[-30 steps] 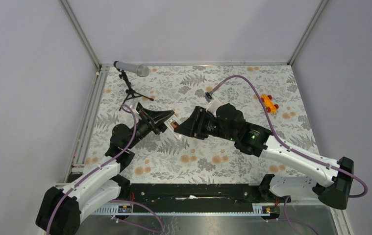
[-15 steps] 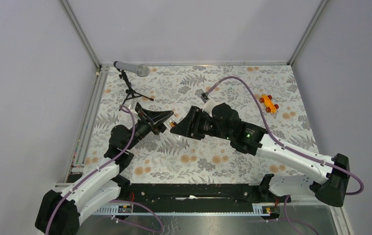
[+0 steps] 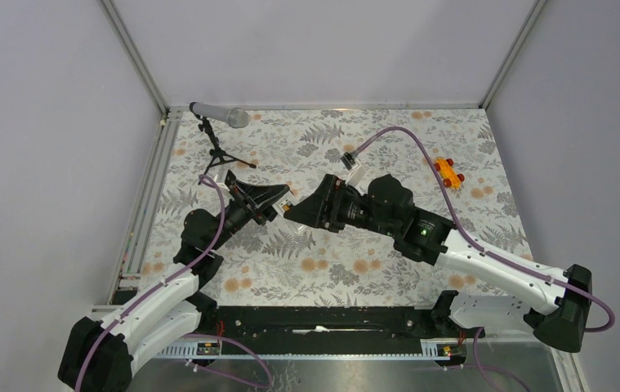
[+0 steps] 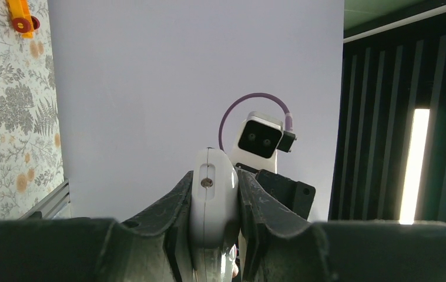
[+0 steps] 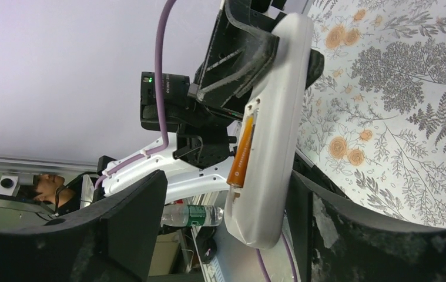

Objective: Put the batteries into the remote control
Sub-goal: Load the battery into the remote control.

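My left tool (image 4: 214,176) clamps the remote (image 4: 211,208); my right tool (image 5: 227,188) gapes open around it, battery (image 5: 241,150) in its compartment.

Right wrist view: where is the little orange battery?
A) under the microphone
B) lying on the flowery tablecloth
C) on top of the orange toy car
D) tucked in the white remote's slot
D: the small coppery-orange cylindrical battery lies in the recess of the slim white plastic remote control, which the left jaws clamp, while the right jaws stand open on either side.
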`<control>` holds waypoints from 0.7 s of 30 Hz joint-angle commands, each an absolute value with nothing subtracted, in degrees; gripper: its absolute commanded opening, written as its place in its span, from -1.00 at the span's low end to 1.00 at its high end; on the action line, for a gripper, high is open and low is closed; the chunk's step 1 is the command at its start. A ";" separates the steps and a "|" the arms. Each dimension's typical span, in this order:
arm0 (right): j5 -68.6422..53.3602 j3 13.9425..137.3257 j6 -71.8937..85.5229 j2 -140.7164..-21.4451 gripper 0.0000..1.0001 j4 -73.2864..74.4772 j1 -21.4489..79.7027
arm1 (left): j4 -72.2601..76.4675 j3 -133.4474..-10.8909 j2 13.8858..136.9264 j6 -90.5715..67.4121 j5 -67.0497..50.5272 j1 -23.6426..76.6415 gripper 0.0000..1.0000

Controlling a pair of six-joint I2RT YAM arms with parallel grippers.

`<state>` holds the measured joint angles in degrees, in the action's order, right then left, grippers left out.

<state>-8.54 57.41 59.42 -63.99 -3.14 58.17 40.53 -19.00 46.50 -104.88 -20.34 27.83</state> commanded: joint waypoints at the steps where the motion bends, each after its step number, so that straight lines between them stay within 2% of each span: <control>1: -8.01 55.90 60.01 -62.20 0.50 -6.15 57.80 | 43.97 -19.95 46.41 -104.09 -19.83 27.86 -1.00; 4: -8.00 55.63 60.73 -62.33 0.43 -6.24 57.65 | 43.89 -19.95 46.28 -103.84 -20.10 27.86 -1.00; 11: -4.27 53.61 62.54 -59.95 0.46 -6.42 57.42 | 44.99 -19.59 45.54 -102.90 -19.96 27.86 -1.00; 15: -3.13 51.65 63.79 -58.47 0.26 -6.79 57.13 | 48.03 -19.51 45.84 -102.08 -20.12 27.86 -1.00; 21: -5.58 50.73 63.68 -58.81 0.07 -9.81 57.04 | 50.61 -19.83 46.73 -101.34 -20.71 27.86 -1.00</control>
<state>-5.41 50.61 63.13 -59.16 -5.28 57.43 43.38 -19.00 46.63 -102.24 -20.38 27.86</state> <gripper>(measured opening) 0.569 0.266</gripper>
